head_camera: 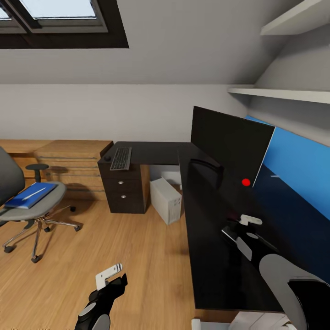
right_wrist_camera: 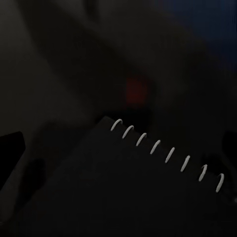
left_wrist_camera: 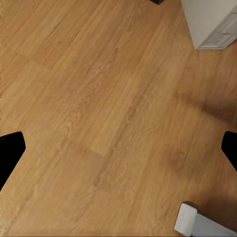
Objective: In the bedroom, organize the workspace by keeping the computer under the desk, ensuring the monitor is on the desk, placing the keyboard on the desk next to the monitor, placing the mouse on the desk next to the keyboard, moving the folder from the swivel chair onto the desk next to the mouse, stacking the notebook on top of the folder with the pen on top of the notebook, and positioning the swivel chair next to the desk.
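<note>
Right end effector point(head_camera: 245, 228) above notebook point(right_wrist_camera: 123, 187), on desk point(head_camera: 206, 256)

Black monitor point(head_camera: 231, 144) upright on black desk point(head_camera: 206, 238), grey keyboard point(head_camera: 121, 158) on its far wing.

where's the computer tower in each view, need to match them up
head view: computer near centre, on the wood floor beside the desk drawers.
left wrist view: a light-grey vented box at the frame's edge, likely the computer.
right wrist view: dark desk top and notebook instead.
Shared landmark: wood floor.
</note>
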Controlling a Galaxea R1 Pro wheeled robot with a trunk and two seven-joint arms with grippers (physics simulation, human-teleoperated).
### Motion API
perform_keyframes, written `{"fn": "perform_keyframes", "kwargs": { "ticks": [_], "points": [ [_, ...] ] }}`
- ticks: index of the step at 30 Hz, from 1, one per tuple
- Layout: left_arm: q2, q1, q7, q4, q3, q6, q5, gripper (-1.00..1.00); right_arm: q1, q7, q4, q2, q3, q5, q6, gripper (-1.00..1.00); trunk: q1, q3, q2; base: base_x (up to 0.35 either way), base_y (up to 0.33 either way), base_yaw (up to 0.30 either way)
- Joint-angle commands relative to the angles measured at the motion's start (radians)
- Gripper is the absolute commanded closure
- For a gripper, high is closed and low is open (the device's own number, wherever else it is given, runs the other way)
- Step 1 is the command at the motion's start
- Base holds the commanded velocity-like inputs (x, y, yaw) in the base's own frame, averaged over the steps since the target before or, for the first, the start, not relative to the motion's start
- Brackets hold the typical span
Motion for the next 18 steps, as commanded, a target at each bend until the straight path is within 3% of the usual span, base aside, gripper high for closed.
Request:
{"fn": "perform_keyframes", "kwargs": {
  "ticks": [1,8,18],
  "points": [
    [0.001,-0.001,0.008,-0.001,-0.002,0.003,0.005,-1.00,0.000,-0.002,0.025,0.000,-0.005,-0.014,-0.004,-1.00,0.000,-0.001,0.000,-0.177,-0.112,0.000],
    [0.001,-0.001,0.010,-0.001,-0.002,0.003,0.005,-1.00,0.000,-0.002,0.025,0.000,-0.005,-0.013,-0.005,-1.00,0.000,-0.001,0.000,-0.175,-0.110,0.000],
    [0.001,-0.001,0.010,-0.001,-0.003,0.003,0.003,-1.00,0.000,-0.002,0.025,0.000,-0.005,-0.013,-0.005,-1.00,0.000,-0.001,0.000,-0.029,-0.017,0.000]
  ]
}}
